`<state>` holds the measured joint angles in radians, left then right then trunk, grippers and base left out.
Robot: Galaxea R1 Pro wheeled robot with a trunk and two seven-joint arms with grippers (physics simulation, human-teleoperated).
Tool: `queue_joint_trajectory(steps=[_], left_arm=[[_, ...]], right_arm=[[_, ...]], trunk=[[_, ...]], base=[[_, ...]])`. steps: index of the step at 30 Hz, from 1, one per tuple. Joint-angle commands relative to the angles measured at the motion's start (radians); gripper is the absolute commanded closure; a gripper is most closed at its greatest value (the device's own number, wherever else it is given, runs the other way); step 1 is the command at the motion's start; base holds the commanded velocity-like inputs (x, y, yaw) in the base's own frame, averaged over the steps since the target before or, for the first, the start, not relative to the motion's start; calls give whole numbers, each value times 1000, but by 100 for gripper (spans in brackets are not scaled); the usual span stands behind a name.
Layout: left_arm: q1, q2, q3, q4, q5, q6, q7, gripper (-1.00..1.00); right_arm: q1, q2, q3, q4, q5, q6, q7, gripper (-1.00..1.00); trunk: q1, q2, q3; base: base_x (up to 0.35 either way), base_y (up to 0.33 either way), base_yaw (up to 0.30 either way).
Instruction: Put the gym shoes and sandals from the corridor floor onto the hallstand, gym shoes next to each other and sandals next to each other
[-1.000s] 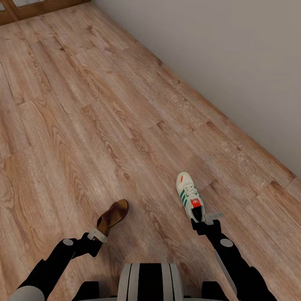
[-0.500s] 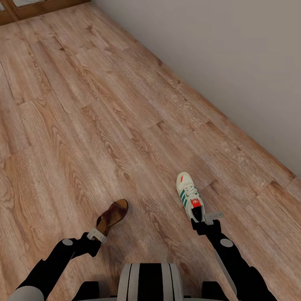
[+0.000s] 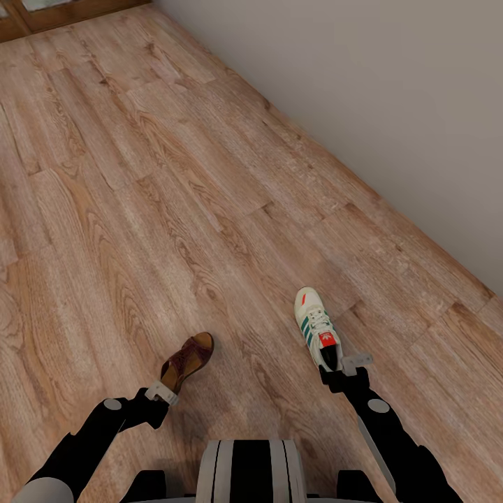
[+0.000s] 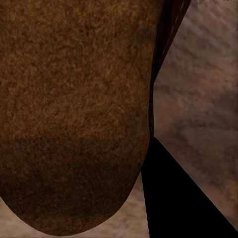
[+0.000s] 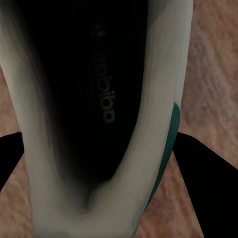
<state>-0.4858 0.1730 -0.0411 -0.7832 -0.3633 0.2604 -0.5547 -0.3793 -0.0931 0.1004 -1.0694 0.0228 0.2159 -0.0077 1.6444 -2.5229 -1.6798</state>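
Still gripped: sandal (image 3: pixel 186 362) (and sneaker (image 3: pixel 318 327)).

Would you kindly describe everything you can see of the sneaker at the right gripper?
The sneaker is cream-white with green side stripes, white laces, a red tongue label and a red mark on its toe. It looks like leather. Its toe points away from the robot, and the right gripper is at its heel. The right wrist view looks into its dark opening, with wood floor beneath.
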Motion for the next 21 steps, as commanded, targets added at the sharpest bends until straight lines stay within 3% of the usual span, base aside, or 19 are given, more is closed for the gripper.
queue_joint_trajectory(steps=[1, 4, 8, 17, 20, 21], left_arm=[[0, 0, -2, -2, -9, 3, -5, 100], [0, 0, -2, -2, -9, 2, -5, 100], [4, 2, 1, -43, -9, 8, -5, 100], [15, 2, 12, -53, -5, 6, -4, 100], [17, 2, 38, -53, -4, 5, -4, 100], [18, 1, 83, -51, -3, -1, -4, 100]], right_arm=[[0, -1, 1, 8, 4, 6, 1, 100], [0, -1, 1, 8, 3, 6, 1, 100], [0, -2, 3, 9, 5, 4, 1, 100], [0, -3, 4, 9, 8, 3, 1, 100], [0, -2, 3, 8, 7, 3, 1, 100], [0, -2, 3, 8, 7, 3, 1, 100]], trunk=[[0, 0, -1], [0, 0, -1], [-2, 1, 15], [-6, 3, 50], [-7, 4, 61], [-7, 4, 65]], base=[[0, 0, 0], [0, 0, 0], [0, 0, 0], [0, 0, 0], [0, 0, 0], [0, 0, 0]])
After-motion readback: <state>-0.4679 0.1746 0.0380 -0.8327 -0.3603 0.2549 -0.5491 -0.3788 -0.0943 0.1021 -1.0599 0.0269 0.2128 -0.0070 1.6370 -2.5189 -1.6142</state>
